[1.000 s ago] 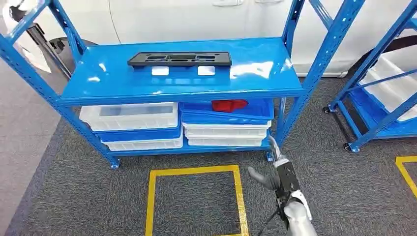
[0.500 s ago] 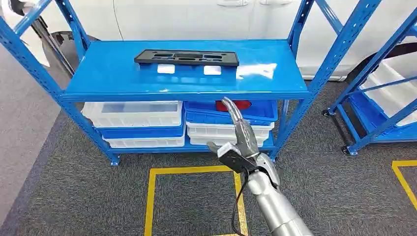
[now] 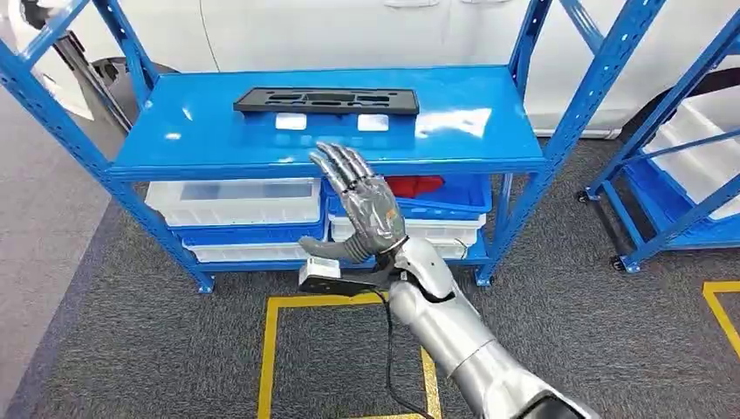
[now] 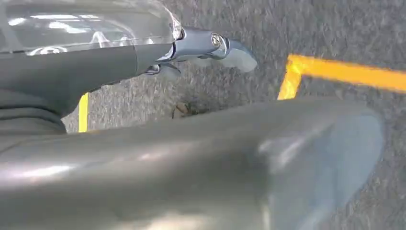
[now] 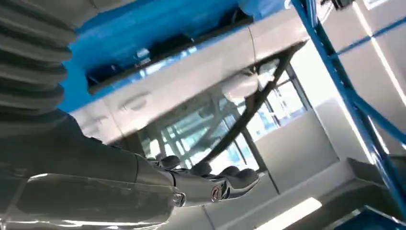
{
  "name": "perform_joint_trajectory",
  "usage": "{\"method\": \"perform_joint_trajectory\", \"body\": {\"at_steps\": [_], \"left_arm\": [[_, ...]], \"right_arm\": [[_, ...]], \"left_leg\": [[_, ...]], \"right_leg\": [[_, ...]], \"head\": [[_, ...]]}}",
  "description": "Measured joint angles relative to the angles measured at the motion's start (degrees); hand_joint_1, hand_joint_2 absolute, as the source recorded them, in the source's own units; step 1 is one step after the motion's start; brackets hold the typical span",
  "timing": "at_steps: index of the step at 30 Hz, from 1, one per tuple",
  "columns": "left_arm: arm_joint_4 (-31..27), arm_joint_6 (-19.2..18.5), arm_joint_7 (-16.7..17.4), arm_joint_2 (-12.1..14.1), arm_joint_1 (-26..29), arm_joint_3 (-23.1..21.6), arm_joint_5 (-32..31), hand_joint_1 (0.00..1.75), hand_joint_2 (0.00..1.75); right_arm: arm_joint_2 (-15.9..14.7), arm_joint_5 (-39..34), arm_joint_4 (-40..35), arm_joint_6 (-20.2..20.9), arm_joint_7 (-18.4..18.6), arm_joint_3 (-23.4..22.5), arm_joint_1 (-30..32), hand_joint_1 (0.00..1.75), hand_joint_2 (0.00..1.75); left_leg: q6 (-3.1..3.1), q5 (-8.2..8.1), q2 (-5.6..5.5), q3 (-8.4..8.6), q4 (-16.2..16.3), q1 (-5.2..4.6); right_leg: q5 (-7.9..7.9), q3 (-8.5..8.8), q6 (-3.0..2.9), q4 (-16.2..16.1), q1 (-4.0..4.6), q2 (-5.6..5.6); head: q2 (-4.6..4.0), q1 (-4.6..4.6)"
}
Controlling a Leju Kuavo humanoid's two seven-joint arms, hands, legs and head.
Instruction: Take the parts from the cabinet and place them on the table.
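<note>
- Nearest you, your left hand (image 4: 210, 48) hangs low over the grey carpet (image 3: 131, 349) beside a yellow floor marking (image 3: 345, 304). You can see little of its fingers, so you cannot tell whether they are spread or curled.
- Your right hand (image 3: 362, 209) is raised in front of the blue rack (image 3: 567, 131), fingers spread and holding nothing, just short of the top shelf's front edge.
- Below that shelf sit stacked white and blue bins (image 3: 236, 218), one holding a red item (image 3: 419, 185).
- Farthest back, the black part (image 3: 325, 100) lies flat on the top shelf (image 3: 174, 140), well apart from your hand.
- Risk: reaching too low, your fingers may catch the shelf lip instead of clearing it.
- Risk: the part looks long and thin; gripped at one end, it could tilt and slip, or slide toward the back.
</note>
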Motion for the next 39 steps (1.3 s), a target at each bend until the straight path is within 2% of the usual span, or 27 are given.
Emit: {"method": "perform_joint_trajectory", "body": {"at_steps": [2, 3, 4, 5, 6, 8, 9, 10, 14, 15, 18, 19, 20, 21, 23, 24, 25, 26, 28, 29, 30, 32, 34, 35, 36, 38, 39], "left_arm": [[0.09, 0.02, -0.11, 0.22, -0.13, 0.0, 0.18, 0.0, 0.0], [0.18, 0.02, -0.13, 0.24, -0.08, -0.02, 0.26, 0.0, 0.0], [0.33, 0.02, -0.15, 0.26, -0.02, -0.04, 0.44, 0.0, 0.0], [0.42, -0.02, -0.2, 0.35, 0.02, -0.06, 0.48, 0.0, 0.0], [0.46, -0.02, -0.26, 0.5, 0.01, -0.07, 0.5, 0.0, 0.0], [0.48, -0.15, -0.4, 0.68, -0.03, -0.15, 0.57, 0.0, 0.0], [0.57, -0.17, -0.44, 0.66, -0.1, -0.24, 0.59, 0.0, 0.0], [0.66, -0.2, -0.5, 0.7, -0.18, -0.35, 0.61, 0.0, 0.0], [0.9, -0.37, -0.66, 0.72, -0.16, -0.57, 0.59, 0.0, 0.0], [0.92, -0.37, -0.66, 0.72, -0.29, -0.7, 0.57, 0.0, 0.0], [0.94, -0.39, -0.68, 0.74, -0.39, -0.94, 0.55, 0.0, 0.0], [0.99, -0.39, -0.68, 0.76, -0.37, -0.94, 0.55, 0.0, 0.0], [1.01, -0.44, -0.68, 0.76, -0.33, -0.96, 0.55, 0.0, 0.0], [1.01, -0.5, -0.68, 0.76, -0.34, -0.98, 0.55, 0.0, 0.0], [1.01, -0.57, -0.7, 0.76, -0.37, -1.01, 0.55, 0.0, 0.0], [1.01, -0.63, -0.7, 0.38, -0.36, -1.05, 0.55, 0.0, 0.0], [1.01, -0.66, -0.74, 0.33, -0.42, -1.07, 0.55, 0.0, 0.0], [1.03, -0.66, -0.74, 0.66, -0.32, -1.07, 0.55, 0.0, 0.0], [1.03, -0.7, -0.77, 0.66, -0.31, -1.07, 0.55, 0.0, 0.0], [1.03, -0.7, -0.77, 0.81, -0.35, -1.07, 0.55, 0.0, 0.0], [1.03, -0.77, -0.79, 0.76, -0.31, -1.09, 0.55, 0.0, 0.0], [1.05, -0.68, -0.81, 0.85, -0.38, -1.11, 0.5, 0.0, 0.0], [1.16, -0.55, -0.81, 0.96, -0.23, -1.11, 0.5, 0.0, 0.0], [1.25, -0.57, -0.81, 0.96, -0.11, -1.11, 0.5, 0.0, 0.0], [1.33, -0.57, -0.81, 0.96, -0.05, -1.14, 0.5, 0.0, 0.0], [1.36, -0.55, -0.81, 1.03, -0.09, -1.14, 0.5, 0.0, 0.0], [1.36, -0.55, -0.81, 1.07, -0.13, -1.14, 0.5, 0.0, 0.0]], "right_arm": [[0.59, 1.78, 2.53, -1.76, 0.7, 1.54, -1.88, 0.0, 0.0], [0.86, 2.7, 3.88, -2.57, 0.88, 2.22, -2.54, 0.0, 0.0], [1.1, 3.51, 5.17, -3.46, 1.05, 2.85, -3.12, 0.0, 0.0], [1.4, 4.29, 6.46, -4.32, 1.36, 3.38, -3.85, 0.0, 0.0], [1.75, 5.16, 7.76, -5.47, 1.64, 3.96, -4.68, 0.0, 0.0], [2.36, 6.75, 9.79, -7.74, 1.99, 4.97, -6.42, 0.0, 0.0], [2.52, 7.46, 10.81, -8.82, 2.19, 5.43, -7.43, 0.0, 0.0], [2.76, 8.12, 11.71, -9.71, 2.41, 5.87, -8.17, 0.0, 0.0], [3.06, 9.25, 13.82, -11.61, 2.84, 6.83, -9.24, 0.0, 0.0], [3.11, 9.25, 14.11, -11.7, 2.93, 6.85, -9.63, 0.0, 0.0], [3.09, 9.19, 14.92, -11.74, 3.61, 6.89, -9.79, 0.0, 0.0], [3.06, 9.19, 15.33, -11.74, 3.76, 6.91, -9.71, 0.0, 0.0], [3.06, 9.21, 15.68, -11.72, 3.81, 6.91, -9.72, 0.0, 0.0], [3.06, 9.23, 15.97, -11.74, 3.85, 6.91, -9.83, 0.0, 0.0], [3.06, 9.27, 16.31, -11.74, 3.89, 6.89, -10.17, 0.0, 0.0], [3.06, 9.27, 16.49, -11.72, 3.98, 6.89, -10.37, 0.0, 0.0], [3.06, 9.25, 16.59, -11.72, 4.0, 6.89, -10.48, 0.0, 0.0], [3.09, 8.94, 16.84, -11.7, 4.02, 6.89, -10.52, 0.0, 0.0], [3.06, 8.27, 17.36, -11.7, 3.8, 6.61, -10.57, 0.0, 0.0], [3.17, 8.22, 17.47, -11.7, 3.74, 6.48, -10.63, 0.0, 0.0], [3.17, 8.18, 17.6, -11.7, 3.65, 6.45, -10.78, 0.0, 0.0], [3.19, 7.94, 18.0, -11.7, 3.57, 6.43, -11.04, 0.0, 0.0], [3.19, 7.59, 18.63, -11.7, 3.54, 6.32, -10.9, 0.0, 0.0], [3.19, 7.44, 18.98, -11.7, 3.41, 6.15, -10.83, 0.0, 0.0], [3.19, 7.35, 19.27, -11.7, 3.32, 6.0, -10.81, 0.0, 0.0], [3.19, 7.31, 19.55, -11.7, 3.32, 5.89, -10.89, 0.0, 0.0], [3.19, 7.31, 19.64, -11.7, 3.3, 5.84, -10.95, 0.0, 0.0]], "left_leg": [[-0.62, -4.12, 0.03, -4.4, 9.04, 0.29], [-0.88, -5.2, 0.05, -6.36, 12.8, 0.38], [-1.06, -4.9, 0.07, -7.33, 14.22, 0.53], [-1.19, -3.28, 0.09, -6.91, 12.73, 0.72], [-1.3, -0.62, 0.13, -5.18, 8.76, 0.91], [-1.49, 4.48, 0.32, -0.21, -1.91, 1.3], [-1.32, 3.32, 0.23, 0.52, -3.12, 0.76], [-0.28, 3.44, 0.14, 0.49, -3.18, 0.77], [1.26, 3.55, 0.1, 0.41, -3.36, 0.92], [1.65, 3.5, 0.1, 0.38, -3.35, 0.85], [2.15, 3.35, 0.14, 0.34, -3.28, 0.47], [2.23, 3.29, 0.13, 0.35, -3.24, 0.3], [2.28, 3.26, 0.1, 0.4, -3.21, 0.15], [2.37, 3.19, 0.04, 0.5, -3.18, -0.07], [2.39, 3.03, -0.05, 0.86, -3.2, -0.46], [2.29, 2.94, -0.02, 0.83, -3.24, -0.42], [2.02, 2.9, -0.02, 0.68, -3.15, -0.68], [1.67, 2.93, 0.09, 0.61, -3.23, -0.36], [1.25, 2.96, 0.22, 0.83, -3.54, -0.26], [0.98, 2.57, 0.22, 0.73, -3.36, -0.48], [0.56, 1.76, 0.21, 0.51, -2.09, -0.36], [-0.05, -2.25, 0.22, -3.11, 5.56, -0.05], [-0.57, -4.53, 0.23, -7.13, 12.97, 0.33], [-0.78, -4.1, 0.23, -7.89, 13.95, 0.51], [-0.94, -2.46, 0.24, -7.31, 12.26, 0.72], [-1.32, 2.97, 0.32, -2.96, 2.76, 1.15], [-1.53, 4.55, 0.42, -0.64, -2.34, 1.4]], "right_leg": [[-0.04, 0.01, -0.09, 0.0, 0.02, -0.08], [-0.08, -0.01, -0.12, 0.02, 0.02, -0.1], [-0.11, 0.02, -0.07, 0.03, 0.01, -0.09], [-0.18, 0.08, 0.0, 0.08, -0.03, -0.06], [-0.33, 0.23, 0.15, 0.16, -0.12, -0.02], [-0.86, 0.68, 0.75, 0.51, -0.28, 0.01], [-1.07, 0.48, 1.16, 0.74, 0.15, 0.09], [-0.98, 0.25, 1.37, 0.86, 0.21, 0.15], [-1.66, 0.24, 2.59, 1.33, -0.09, 0.1], [-3.11, -0.89, 2.7, 3.66, -0.11, 0.11], [-8.55, -7.88, 2.8, 17.33, -0.09, 0.14], [-8.56, -9.31, 2.72, 19.52, -0.08, 0.14], [-7.22, -9.27, 2.48, 18.7, -0.06, 0.14], [-4.65, -7.85, 2.0, 15.05, 0.19, 0.16], [0.51, -3.08, 0.45, 4.65, 0.74, 0.16], [0.11, -1.7, -0.44, 1.9, 1.12, 0.12], [0.43, -1.68, -0.1, 1.07, 1.15, -0.13], [0.44, -1.71, 0.03, 1.09, 1.43, -0.07], [0.52, -1.63, -0.07, 0.76, 1.46, 0.12], [0.99, -0.99, 0.06, -0.22, 0.46, -0.01], [1.04, -0.52, -0.07, -0.7, 0.57, 0.05], [0.97, -0.32, -0.21, -0.69, 0.47, -0.11], [0.84, -0.34, -0.27, -0.59, 0.45, -0.1], [0.73, -0.33, -0.21, -0.47, 0.37, -0.07], [0.59, -0.28, -0.04, -0.36, 0.28, 0.0], [0.12, -0.09, 0.48, 0.15, -0.04, 0.09], [-0.25, -0.04, 0.85, 0.55, -0.17, 0.09]], "head": [[0.0, 0.0], [0.0, 0.0], [0.0, 0.0], [0.0, 0.0], [0.0, 0.0], [0.0, 0.0], [0.0, 0.0], [0.0, 0.0], [0.0, 0.0], [0.0, 0.0], [0.0, 0.0], [0.0, 0.0], [0.0, 0.0], [0.0, 0.0], [0.0, 0.0], [0.0, 0.0], [0.0, 0.0], [0.0, 0.0], [0.0, 0.0], [0.0, 0.0], [-0.02, 0.02], [0.0, -0.02], [0.0, 0.0], [-0.02, 0.0], [0.0, 0.0], [0.0, 0.0], [0.0, 0.0]]}}
